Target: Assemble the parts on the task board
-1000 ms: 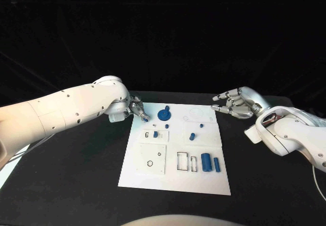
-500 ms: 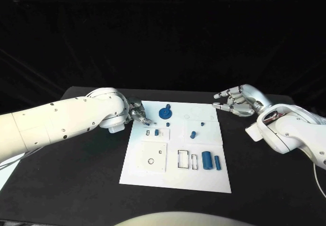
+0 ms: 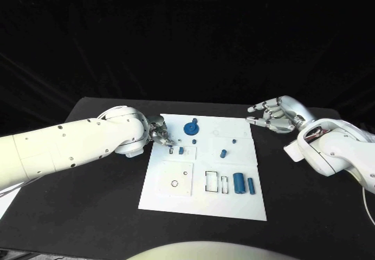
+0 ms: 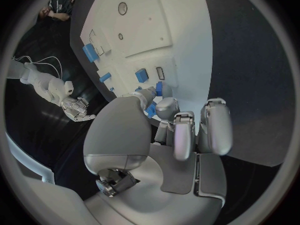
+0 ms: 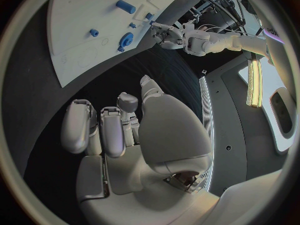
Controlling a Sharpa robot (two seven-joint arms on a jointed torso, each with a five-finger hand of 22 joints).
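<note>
The white task board point(image 3: 234, 206) lies mid-table, also seen in the left wrist view point(image 4: 150, 30) and the right wrist view point(image 5: 81, 60). My left hand point(image 3: 160, 135) hovers at the board's upper left edge and pinches a small blue part point(image 4: 156, 92) between thumb and a finger. Just beyond it are an empty narrow slot point(image 3: 170, 151) and a seated blue piece point(image 3: 180, 151). A blue gear point(image 3: 190, 129) stands near the far edge. My right hand point(image 3: 275, 116) hangs beside the board's far right corner, fingers apart, holding nothing.
More blue parts sit on the board: short pegs point(image 3: 222, 154), a thick cylinder point(image 3: 237, 184) and a thin one point(image 3: 250, 186). Black-outlined rectangular slots point(image 3: 211, 183) and a ring point(image 3: 173, 185) mark the near half. Black table surrounds the board.
My left hand has moved only a little with its blue part, near the board's far left corner, by the narrow slot. The right hand has barely moved.
</note>
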